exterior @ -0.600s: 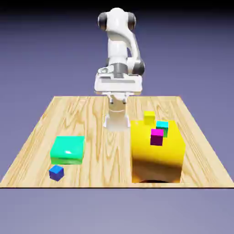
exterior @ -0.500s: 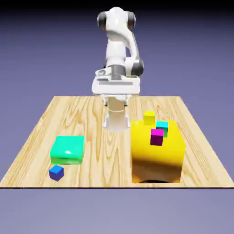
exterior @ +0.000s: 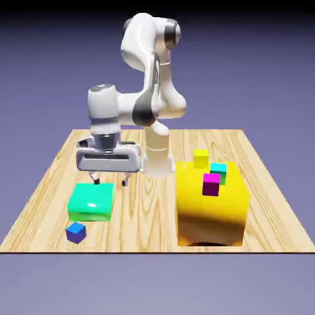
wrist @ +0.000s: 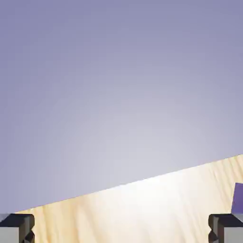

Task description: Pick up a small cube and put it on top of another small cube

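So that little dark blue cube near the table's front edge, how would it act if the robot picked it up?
The blue cube would probably stay stiff, given its crisp straight edges. Its flat sides suggest it would slide rather than roll. Being so small, it's likely light.

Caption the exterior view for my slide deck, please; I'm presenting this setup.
Open gripper above the table, near the green block and small blue cube.

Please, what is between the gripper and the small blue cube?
In the exterior view, the green block lies between the open gripper and the blue cube.
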